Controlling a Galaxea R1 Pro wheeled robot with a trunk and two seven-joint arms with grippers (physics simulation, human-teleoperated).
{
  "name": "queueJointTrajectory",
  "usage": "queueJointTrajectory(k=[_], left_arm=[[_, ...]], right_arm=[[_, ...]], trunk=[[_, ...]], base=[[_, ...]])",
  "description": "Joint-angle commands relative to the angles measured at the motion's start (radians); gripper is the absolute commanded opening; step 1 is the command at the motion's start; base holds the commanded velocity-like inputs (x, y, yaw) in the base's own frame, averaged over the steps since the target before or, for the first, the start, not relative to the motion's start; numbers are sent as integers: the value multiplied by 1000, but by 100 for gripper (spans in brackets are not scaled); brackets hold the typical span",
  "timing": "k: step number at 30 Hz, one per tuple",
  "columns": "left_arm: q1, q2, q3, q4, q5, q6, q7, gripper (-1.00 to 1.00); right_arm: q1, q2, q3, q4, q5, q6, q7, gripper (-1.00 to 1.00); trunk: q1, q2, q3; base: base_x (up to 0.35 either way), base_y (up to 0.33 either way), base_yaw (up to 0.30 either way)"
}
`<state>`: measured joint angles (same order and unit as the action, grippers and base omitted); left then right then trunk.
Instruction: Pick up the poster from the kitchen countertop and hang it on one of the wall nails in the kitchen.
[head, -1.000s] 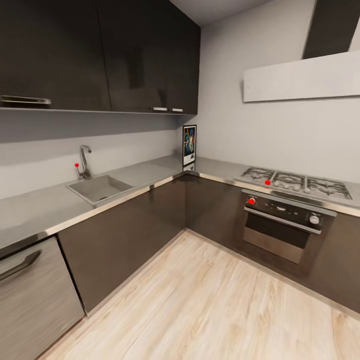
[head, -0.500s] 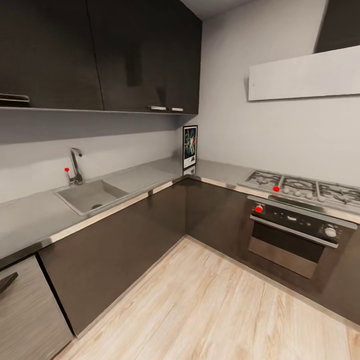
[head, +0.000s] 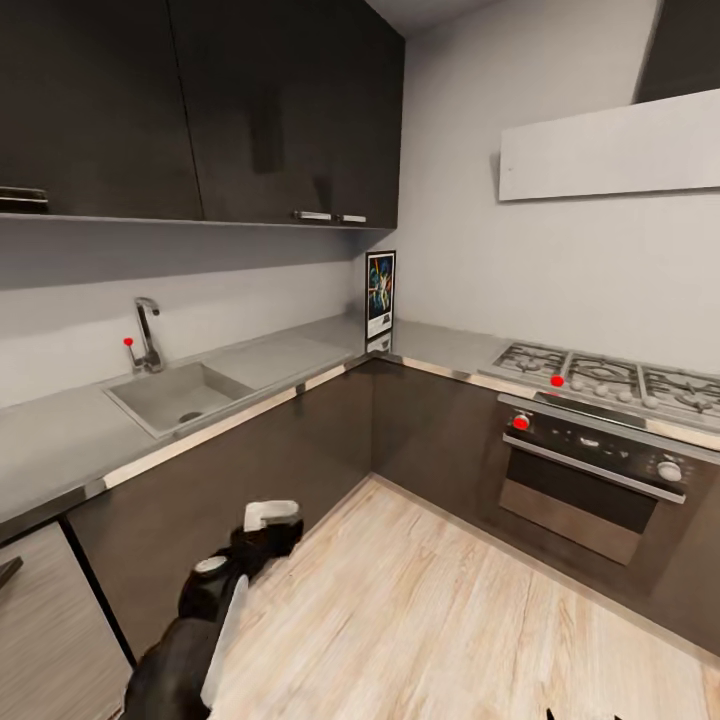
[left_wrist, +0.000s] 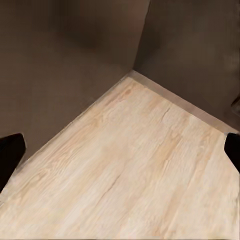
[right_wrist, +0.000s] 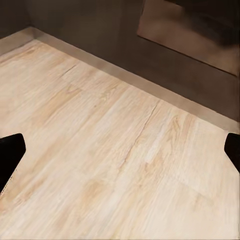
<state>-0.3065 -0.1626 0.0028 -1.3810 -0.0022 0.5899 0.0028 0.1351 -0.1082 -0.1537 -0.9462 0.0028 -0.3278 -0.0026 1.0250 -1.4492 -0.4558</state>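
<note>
The poster (head: 380, 293) stands upright in the far corner of the grey kitchen countertop (head: 270, 352), leaning against the wall under the dark upper cabinets. I can make out no nail on the pale grey wall (head: 460, 240). My left arm (head: 215, 610) rises low at the left, far short of the poster. In the left wrist view the left gripper (left_wrist: 120, 155) is open over the wooden floor, its dark fingertips (left_wrist: 10, 155) wide apart with nothing between them. The right gripper (right_wrist: 120, 155) is likewise open over bare floor, close to the oven front.
A sink (head: 175, 395) with a chrome tap (head: 148, 335) sits in the left run of the worktop. The gas hob (head: 600, 375) and the oven (head: 595, 470) are at the right, under a pale hood (head: 610, 150). Light wooden floor (head: 420, 600) lies between the cabinet runs.
The whole picture has shifted, so the camera has moved a little toward the corner. My left arm has come up into the head view at the lower left. The poster stands as before.
</note>
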Motion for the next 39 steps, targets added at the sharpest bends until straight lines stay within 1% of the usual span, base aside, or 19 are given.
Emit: queueJointTrajectory(k=[1, 2, 3, 4, 5, 6, 7, 8, 12, 15, 21, 26, 27, 33, 36, 39], left_arm=[[-84, -9, 0, 19, -2, 24, 1, 100], [-136, -12, 0, 51, -1, 38, 1, 100], [-217, -12, 0, 103, -1, 58, 2, 100], [-256, -12, 0, 132, -1, 65, 2, 100], [-329, -12, 0, 192, 1, 74, 3, 100], [-362, -12, 0, 219, 2, 77, 3, 100], [-415, -12, 1, 262, 3, 78, 3, 100], [-450, -12, 0, 288, 4, 68, 3, 100], [-503, -12, -1, 325, 5, 20, 3, 100], [-509, -12, -1, 328, 5, 14, 3, 100], [-511, -12, -1, 326, 5, 12, 3, 100], [-511, -12, -1, 300, 5, 13, 3, 100], [-511, -12, -1, 293, 5, 13, 3, 100], [-511, -12, 0, 292, 5, 13, 3, 100], [-511, -12, 0, 292, 5, 13, 3, 100], [-511, -12, 0, 288, 4, 13, 3, 100]], right_arm=[[6, 0, 0, -9, 0, -7, -1, 100], [10, 1, -1, -14, -1, -15, -1, 100], [16, 1, -1, -20, -2, -26, -2, 100], [18, 2, -1, -23, -3, -31, -2, 100], [21, 2, -1, -26, -3, -37, -3, 100], [22, 2, -1, -27, -3, -39, -3, 100], [23, 2, -1, -28, -4, -42, -4, 100], [24, 3, -1, -29, -4, -44, -4, 100], [26, 5, 0, -29, -3, -48, -5, 100], [26, 5, 0, -29, -2, -49, -6, 100], [26, 5, 0, -26, 0, -48, -8, 100], [26, 5, 0, -24, 0, -48, -8, 100], [26, 5, 0, -11, 0, -48, -7, 100], [26, 5, 0, -8, 0, -48, -7, 100], [26, 5, 0, -8, 0, -48, -7, 100], [26, 5, 0, -9, -1, -48, -7, 100]], trunk=[[0, -1, -1], [0, -1, -1], [0, -1, -1], [0, -1, -1], [0, -1, -1], [0, -1, -1], [0, -1, -1], [0, -1, -1], [0, -1, -1], [0, -1, -1], [0, -1, -1], [0, -1, -1], [0, -1, -1], [0, -1, 1], [0, -1, 1], [0, -1, 2]], base=[[0, 0, 0], [0, 0, 0], [0, 0, 0], [0, 0, 0], [0, 0, 0], [0, 0, 0], [0, 0, 0], [0, 0, 0], [4, 0, 0], [148, 0, 0], [308, 0, 0], [333, 0, 0], [336, 0, -151], [325, 0, -223], [140, 0, -220], [158, 0, -42]])
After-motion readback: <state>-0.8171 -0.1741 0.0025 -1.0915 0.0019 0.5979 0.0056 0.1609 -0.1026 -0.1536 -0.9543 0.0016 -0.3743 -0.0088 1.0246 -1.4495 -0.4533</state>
